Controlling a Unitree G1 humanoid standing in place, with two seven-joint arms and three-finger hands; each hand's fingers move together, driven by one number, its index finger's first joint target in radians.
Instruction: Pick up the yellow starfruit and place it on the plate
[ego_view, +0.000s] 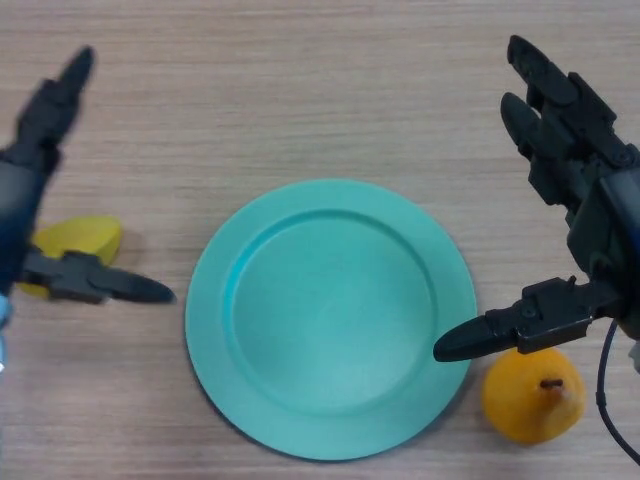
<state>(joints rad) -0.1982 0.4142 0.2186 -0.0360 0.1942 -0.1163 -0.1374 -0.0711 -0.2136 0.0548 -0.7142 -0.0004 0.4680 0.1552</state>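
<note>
The yellow starfruit (78, 241) lies on the wooden table at the left, partly hidden under my left hand (40, 150). That hand is open above it, fingers straight toward the far side, thumb (110, 284) reaching right toward the plate. The teal plate (330, 318) sits in the middle with nothing on it. My right hand (590, 190) is open at the right, fingers straight, its thumb (505, 330) over the plate's right rim.
An orange-yellow round fruit with a brown stem (533, 396) stands on the table by the plate's lower right rim, just under my right thumb. The wooden table (300, 90) stretches away beyond the plate.
</note>
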